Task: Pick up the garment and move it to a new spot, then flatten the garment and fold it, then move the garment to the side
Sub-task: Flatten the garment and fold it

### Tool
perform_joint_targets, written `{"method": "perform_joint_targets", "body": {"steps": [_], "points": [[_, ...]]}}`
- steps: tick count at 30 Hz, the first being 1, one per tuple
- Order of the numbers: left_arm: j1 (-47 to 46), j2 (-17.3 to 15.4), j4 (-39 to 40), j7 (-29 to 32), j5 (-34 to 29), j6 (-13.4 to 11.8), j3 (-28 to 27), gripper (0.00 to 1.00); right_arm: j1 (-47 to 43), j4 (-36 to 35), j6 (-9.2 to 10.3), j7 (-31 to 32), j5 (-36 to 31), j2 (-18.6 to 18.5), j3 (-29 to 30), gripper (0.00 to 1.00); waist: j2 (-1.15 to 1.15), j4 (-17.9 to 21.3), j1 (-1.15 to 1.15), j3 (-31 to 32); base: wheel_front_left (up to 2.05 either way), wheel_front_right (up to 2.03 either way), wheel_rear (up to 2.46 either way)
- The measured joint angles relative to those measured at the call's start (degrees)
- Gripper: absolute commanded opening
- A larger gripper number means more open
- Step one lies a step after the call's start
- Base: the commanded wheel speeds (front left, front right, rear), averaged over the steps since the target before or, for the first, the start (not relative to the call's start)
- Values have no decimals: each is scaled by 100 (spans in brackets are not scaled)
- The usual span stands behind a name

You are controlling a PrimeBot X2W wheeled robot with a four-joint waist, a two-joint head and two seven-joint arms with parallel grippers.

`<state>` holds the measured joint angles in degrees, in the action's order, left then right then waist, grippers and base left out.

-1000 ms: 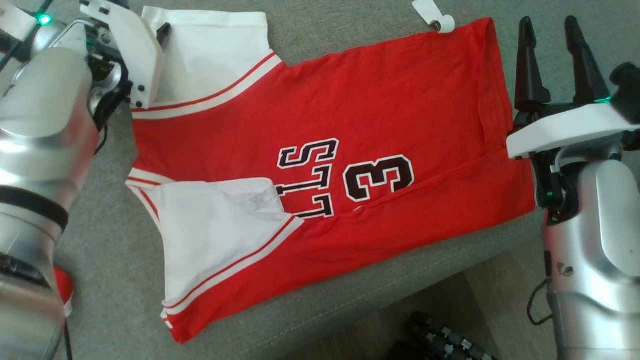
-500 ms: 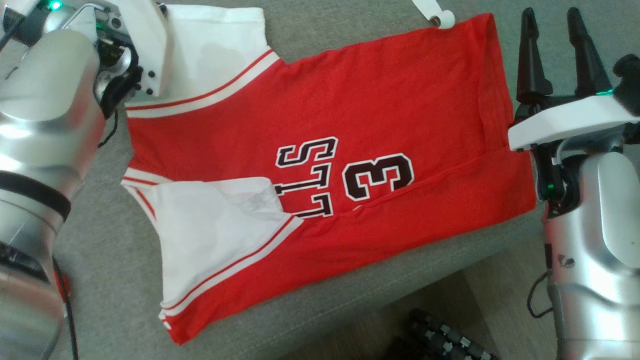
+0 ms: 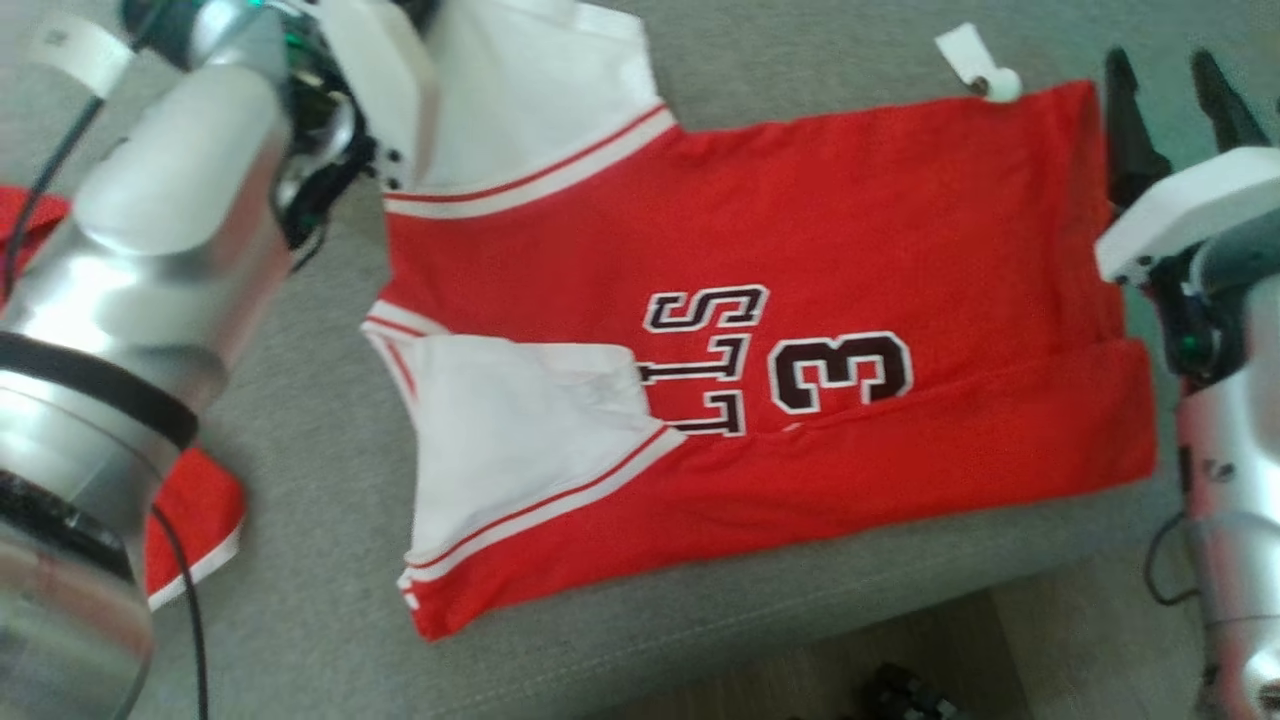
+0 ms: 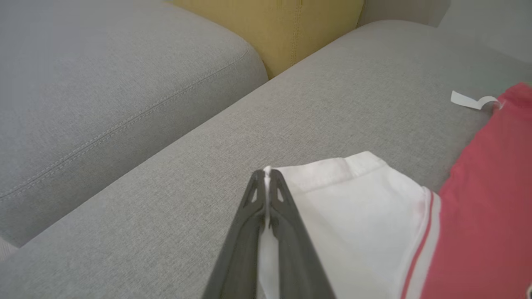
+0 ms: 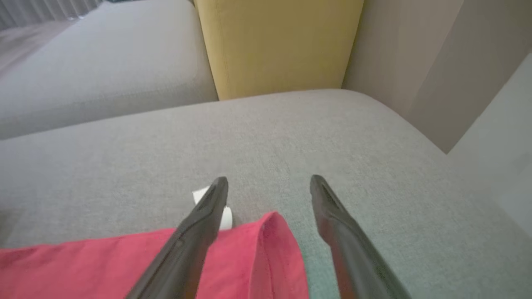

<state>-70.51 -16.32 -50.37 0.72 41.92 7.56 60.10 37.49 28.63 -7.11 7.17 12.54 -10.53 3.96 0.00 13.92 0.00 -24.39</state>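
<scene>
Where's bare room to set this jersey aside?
Free: the seat cushion behind the jersey, up to the yellow cushion; the neighbouring grey cushion; a narrow strip along the front edge. Crowded: left side, with the left gripper pinching the white sleeve and a second red garment; right hem corner, at the open right gripper, beside the tag.

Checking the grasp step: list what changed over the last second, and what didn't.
The left gripper shut on the edge of the white sleeve; a second ago it was open. The head camera turned, so that whole picture slid right. Unchanged: the jersey lies flat on the grey sofa, and the right gripper stays open at its hem.
</scene>
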Motion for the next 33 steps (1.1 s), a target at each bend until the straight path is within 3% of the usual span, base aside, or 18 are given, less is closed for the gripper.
{"method": "perform_joint_targets", "body": {"steps": [12, 26, 27, 28, 29, 33], "points": [[-1, 31, 437, -40, 79, 0, 194, 0, 627, 1642, 0, 327, -237, -452, -159, 100, 0, -390, 0, -130, 0, 0, 0], [-16, 30, 563, -31, 112, -8, 221, 0, 1268, 2621, 0, 181, -616, -472, -191, 100, 0, -372, 0, -279, 0, 0, 0], [-16, 30, 563, -31, 112, -9, 221, 0, 1295, 2666, 0, 163, -624, -472, -213, 92, 0, -373, 0, -279, 0, 0, 0], [-16, 25, 558, -31, 112, -18, 221, 0, 1324, 2727, 0, 131, -624, -472, -227, 37, 0, -375, 0, -278, 0, 0, 0], [-16, 18, 549, -32, 112, -37, 221, 0, 1356, 2783, 0, 100, -624, -475, -243, 0, 0, -377, 0, -275, 0, 0, 0], [-16, -33, 445, -115, 130, -112, 205, 0, 1391, 2859, 0, -175, -560, -477, -276, 0, 0, -380, 0, -235, 0, 0, 0]]}}
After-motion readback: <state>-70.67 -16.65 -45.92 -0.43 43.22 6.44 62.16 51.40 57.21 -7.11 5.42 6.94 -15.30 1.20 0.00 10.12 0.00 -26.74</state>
